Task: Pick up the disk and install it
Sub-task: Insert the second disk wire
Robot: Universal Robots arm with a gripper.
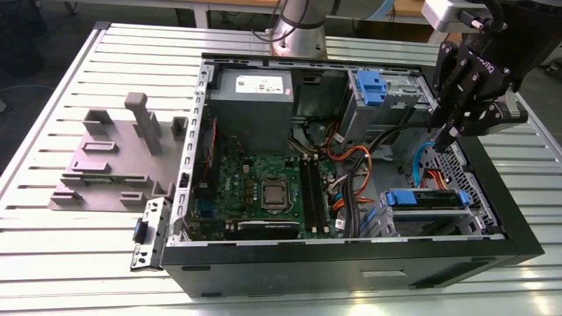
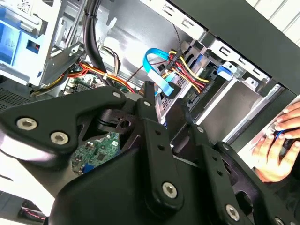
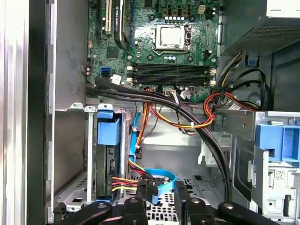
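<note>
Looking across the exterior view from its left, we find a grey plastic holder (image 1: 105,164) with upright posts standing on the slatted table (image 1: 52,263), with a thin memory stick resting in it. Just beside it to the right lies an open black computer case (image 1: 351,266). Inside the case a green motherboard (image 1: 263,191) covers the floor, and a grey power supply (image 1: 255,92) sits at the far side. Right of the board, a bundle of black and orange cables (image 1: 347,158) runs towards the drive bays. The disk (image 1: 426,198) is seated in the metal cage at the near right corner of the case, with its blue bracket facing up. In the first wrist view we see that bracket (image 3: 108,129) slotted between the cage walls. Red, yellow and black wires (image 3: 124,183) reach the cage just below it, beside a looped blue ribbon cable (image 3: 161,180). The pincer (image 1: 446,135) hangs over the right side of the case, above and apart from the disk. In both wrist views its fingers (image 3: 136,208) stand apart with nothing between them (image 2: 161,105). At the edge of the second wrist view, a person's hand (image 2: 281,140) rests outside the case wall.
</note>
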